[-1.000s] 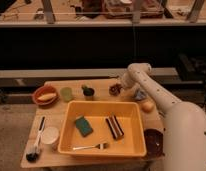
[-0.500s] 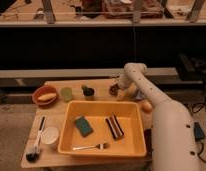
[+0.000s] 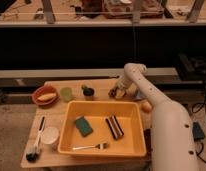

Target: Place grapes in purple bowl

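Camera view looks down on a wooden surface point(image 3: 56, 159) in dim, warm light. A white arm point(image 3: 163, 117) rises from the lower right of the frame, bends at centre right and points down toward the back edge of the surface. Its end effector point(image 3: 119, 90) sits right at the grapes point(image 3: 113, 94), a small dark cluster just right of centre, behind a yellow tub point(image 3: 98, 107). Whether the end effector is apart or clamped on the grapes cannot be told; it seems to touch or overlap them.

The step in hand looks like the pick-up of the grapes. The next move calls for a firm hold, a lift clear of the tub's rim, and a carry to the purple bowl. That bowl shows only as a dark sliver between the tub and the arm; the arm covers the lower right of the surface.

An orange fruit point(image 3: 146, 106) lies near the arm, right of the tub. An orange bowl point(image 3: 45, 95) sits at far left.
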`<state>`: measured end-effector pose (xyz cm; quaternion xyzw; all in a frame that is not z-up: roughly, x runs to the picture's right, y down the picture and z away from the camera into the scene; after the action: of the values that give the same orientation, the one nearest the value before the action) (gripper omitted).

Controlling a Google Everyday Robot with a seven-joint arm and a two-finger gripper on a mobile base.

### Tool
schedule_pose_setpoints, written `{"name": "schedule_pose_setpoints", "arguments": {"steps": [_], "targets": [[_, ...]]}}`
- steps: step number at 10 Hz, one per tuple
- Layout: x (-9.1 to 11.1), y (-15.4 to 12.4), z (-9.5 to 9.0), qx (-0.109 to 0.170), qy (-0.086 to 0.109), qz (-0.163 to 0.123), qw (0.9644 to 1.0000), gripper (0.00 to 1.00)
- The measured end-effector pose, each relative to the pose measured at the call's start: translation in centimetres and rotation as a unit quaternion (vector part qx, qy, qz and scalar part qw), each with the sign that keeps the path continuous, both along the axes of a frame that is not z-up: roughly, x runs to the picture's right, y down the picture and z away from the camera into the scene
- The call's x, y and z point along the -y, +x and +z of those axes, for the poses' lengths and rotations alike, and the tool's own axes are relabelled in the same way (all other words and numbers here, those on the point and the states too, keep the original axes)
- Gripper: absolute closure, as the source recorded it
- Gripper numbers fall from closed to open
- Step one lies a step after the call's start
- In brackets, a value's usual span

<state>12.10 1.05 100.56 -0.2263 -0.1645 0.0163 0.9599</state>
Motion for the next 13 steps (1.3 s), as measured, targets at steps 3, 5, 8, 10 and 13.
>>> {"name": "schedule_pose_setpoints", "arguments": {"steps": [3, 5, 8, 10, 13], "targets": [[0.2, 0.4, -0.4, -0.006, 0.001, -0.006, 1.0, 1.0], [1.7, 0.7, -2.2, -0.011, 0.005, -0.012, 0.9998, 1.0], [5.9, 2.7, -8.3, -0.018, 0.03, -0.017, 0.9992, 1.0], [8.6, 4.3, -12.6, -0.026, 0.049, -0.021, 0.9982, 1.0], [12.1, 8.9, -19.6, -0.057, 0.066, -0.017, 0.996, 1.0]]}}
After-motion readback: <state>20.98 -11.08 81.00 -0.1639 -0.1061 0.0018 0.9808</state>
